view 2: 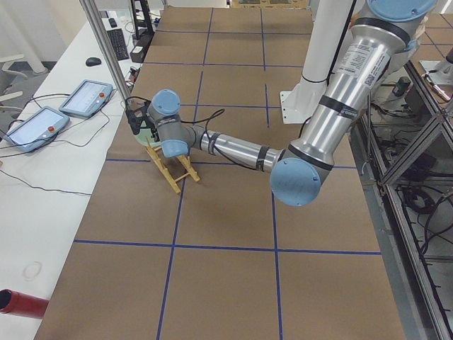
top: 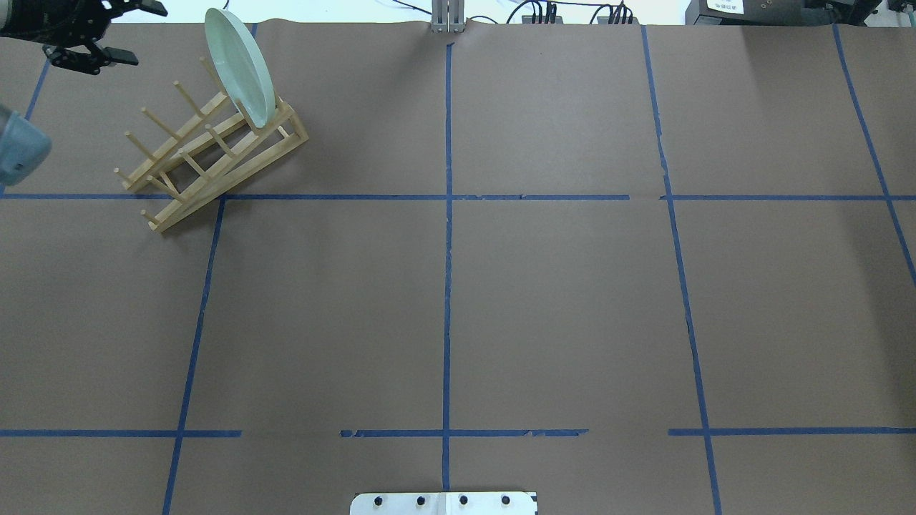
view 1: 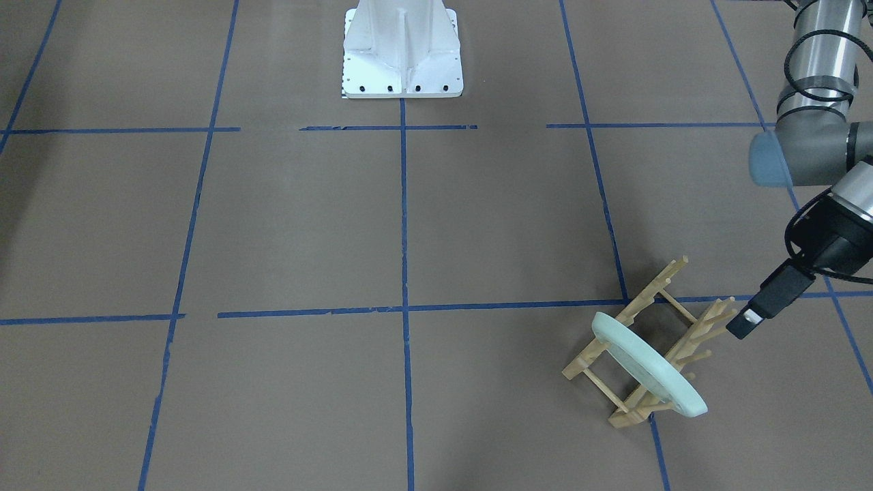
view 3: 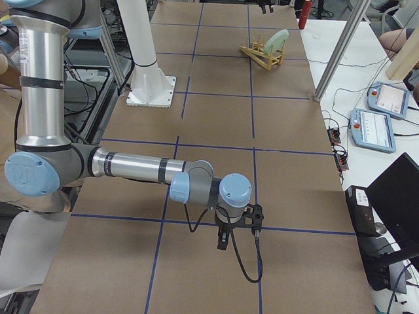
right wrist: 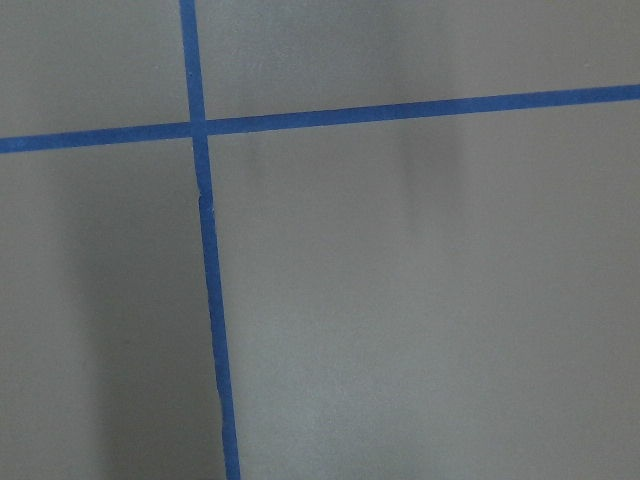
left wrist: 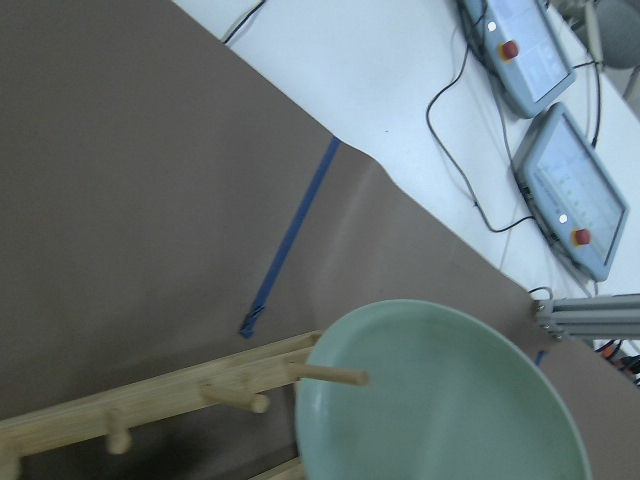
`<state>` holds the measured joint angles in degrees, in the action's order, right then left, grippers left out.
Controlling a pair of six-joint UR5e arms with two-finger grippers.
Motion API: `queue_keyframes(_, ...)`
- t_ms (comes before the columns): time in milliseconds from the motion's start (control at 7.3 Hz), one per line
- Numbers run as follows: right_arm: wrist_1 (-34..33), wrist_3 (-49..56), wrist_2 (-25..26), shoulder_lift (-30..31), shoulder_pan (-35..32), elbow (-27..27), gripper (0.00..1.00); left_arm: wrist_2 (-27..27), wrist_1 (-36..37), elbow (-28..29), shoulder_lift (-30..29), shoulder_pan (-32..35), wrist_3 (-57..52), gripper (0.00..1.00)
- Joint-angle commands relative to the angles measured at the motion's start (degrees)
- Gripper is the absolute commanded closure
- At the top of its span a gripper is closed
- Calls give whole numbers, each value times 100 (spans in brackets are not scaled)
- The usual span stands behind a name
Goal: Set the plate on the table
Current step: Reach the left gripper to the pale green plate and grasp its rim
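The pale mint-green plate (top: 240,68) stands on edge in the far end slot of the wooden peg rack (top: 200,157), in the table's far left corner. It also shows in the front view (view 1: 648,365) and fills the lower part of the left wrist view (left wrist: 450,400). My left gripper (top: 132,32) is open and empty; it hovers left of the plate and clear of it. My right gripper (view 3: 236,226) hangs low over the brown table (top: 558,300) at the far right end. It is open.
The white robot base (view 1: 402,54) stands at the table's near middle edge. Teach pendants (left wrist: 570,190) lie on the white bench beyond the table's far edge. A metal post (view 3: 340,52) rises beside the rack end.
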<state>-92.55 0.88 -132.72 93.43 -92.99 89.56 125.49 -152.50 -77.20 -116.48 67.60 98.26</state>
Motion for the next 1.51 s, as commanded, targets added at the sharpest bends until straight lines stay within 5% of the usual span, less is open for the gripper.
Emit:
queue_keyframes(0,0,0,0,0,0,0,0,-218,-837,467,-323,-115,597,0)
queue_keyframes(548,0,0,0,0,0,0,0,-780,-1010,908,-744,-580,607,4)
queue_keyframes(685,0,0,0,0,0,9,0,-903,-1001,917,-745,-642,590,16)
queue_keyframes(959,0,0,0,0,0,0,0,-895,-992,883,-745,-643,537,100)
queue_keyframes(1370,0,0,0,0,0,0,0,-799,-905,237,-405,-590,519,100)
